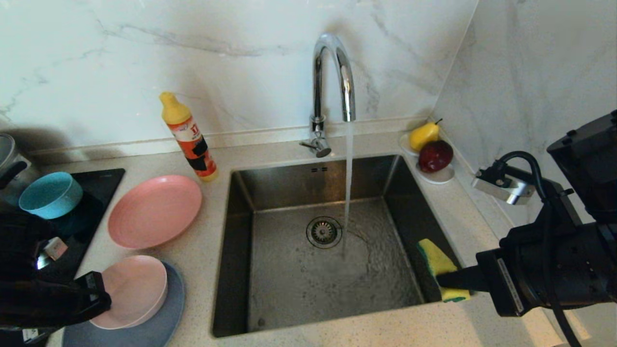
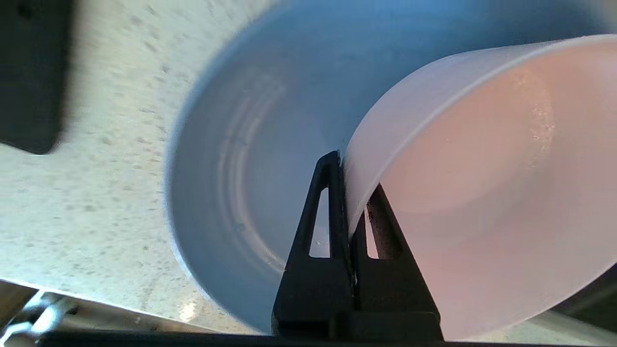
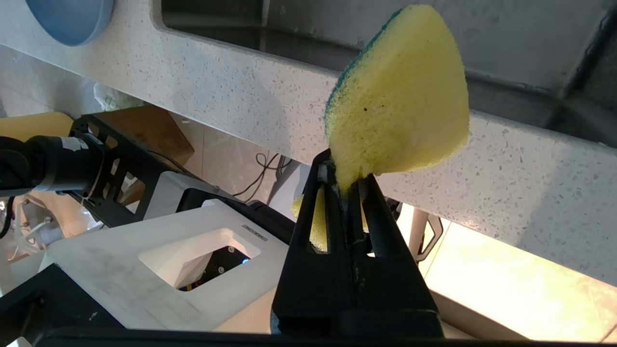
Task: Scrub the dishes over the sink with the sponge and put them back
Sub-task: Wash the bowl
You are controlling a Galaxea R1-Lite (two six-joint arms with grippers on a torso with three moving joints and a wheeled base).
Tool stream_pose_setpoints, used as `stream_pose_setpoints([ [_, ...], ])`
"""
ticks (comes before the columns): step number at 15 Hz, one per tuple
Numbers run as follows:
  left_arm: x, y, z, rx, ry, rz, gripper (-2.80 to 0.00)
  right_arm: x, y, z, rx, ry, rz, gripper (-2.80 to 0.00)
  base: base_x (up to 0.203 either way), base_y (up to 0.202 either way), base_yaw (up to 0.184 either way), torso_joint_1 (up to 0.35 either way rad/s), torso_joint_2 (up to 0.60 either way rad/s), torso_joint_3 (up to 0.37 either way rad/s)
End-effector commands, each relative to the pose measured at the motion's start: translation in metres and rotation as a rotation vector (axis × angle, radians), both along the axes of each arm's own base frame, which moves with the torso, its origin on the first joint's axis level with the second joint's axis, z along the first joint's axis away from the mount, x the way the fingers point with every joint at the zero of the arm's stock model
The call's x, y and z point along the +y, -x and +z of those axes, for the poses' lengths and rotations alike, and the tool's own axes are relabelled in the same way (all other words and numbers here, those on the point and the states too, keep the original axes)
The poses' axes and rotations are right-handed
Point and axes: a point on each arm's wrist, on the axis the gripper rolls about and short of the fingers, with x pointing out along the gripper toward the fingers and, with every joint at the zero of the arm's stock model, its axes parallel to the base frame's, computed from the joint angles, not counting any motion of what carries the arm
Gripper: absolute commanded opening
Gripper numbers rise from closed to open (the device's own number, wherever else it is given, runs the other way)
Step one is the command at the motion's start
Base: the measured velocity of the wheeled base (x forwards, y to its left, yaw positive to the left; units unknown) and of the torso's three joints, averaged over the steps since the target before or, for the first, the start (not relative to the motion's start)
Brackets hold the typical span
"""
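Observation:
The pale pink bowl (image 1: 135, 289) sits on the grey-blue plate (image 1: 161, 325) at the counter's front left. My left gripper (image 1: 103, 301) is shut on the bowl's near rim, one finger inside and one outside. The wrist view shows that pinch (image 2: 354, 173) on the bowl (image 2: 482, 183), tilted above the plate (image 2: 250, 144). Behind lie the salmon-pink plate (image 1: 154, 209) and the teal bowl (image 1: 50, 193). My right gripper (image 1: 446, 279) is shut on the yellow and green sponge (image 1: 438, 265) at the front right corner of the sink (image 1: 289, 279). The sponge (image 3: 400, 96) sticks out past the right gripper (image 3: 344, 168).
Water runs from the chrome tap (image 1: 332, 72) into the basin near the drain (image 1: 324, 232). An orange detergent bottle (image 1: 189, 137) stands left of the sink. A white saucer (image 1: 438, 176) with fruit sits at the back right corner. A black hob (image 1: 96, 193) lies at far left.

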Motion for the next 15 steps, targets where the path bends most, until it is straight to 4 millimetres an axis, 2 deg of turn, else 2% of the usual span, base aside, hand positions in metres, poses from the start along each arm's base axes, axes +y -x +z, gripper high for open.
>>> stream_pose_setpoints([
  [1, -0.003, 0.013, 0.025, -0.084, -0.027, 0.005, -2.80, 0.000, 0.000, 0.000, 0.002, 0.001, 0.000, -2.80, 0.000, 0.000, 0.000, 0.000, 0.00, 0.000],
  [6, -0.013, 0.044, 0.107, -0.255, -0.075, 0.006, -2.80, 0.000, 0.001, -0.003, 0.014, 0.006, -0.001, -2.80, 0.000, 0.000, 0.000, 0.000, 0.00, 0.000],
  [9, -0.024, 0.055, 0.142, -0.327, -0.074, -0.053, -2.80, -0.002, 0.003, -0.002, 0.007, 0.004, -0.001, -2.80, 0.000, 0.000, 0.000, 0.000, 0.00, 0.000],
  [12, -0.049, 0.038, 0.154, -0.349, -0.048, -0.217, -2.80, -0.005, 0.006, 0.002, -0.008, -0.008, -0.001, -2.80, 0.000, 0.000, 0.000, 0.000, 0.00, 0.000],
  [15, -0.083, -0.009, 0.140, -0.256, -0.066, -0.347, -2.80, -0.008, 0.011, 0.006, -0.025, -0.019, 0.002, -2.80, 0.000, 0.000, 0.000, 0.000, 0.00, 0.000],
])
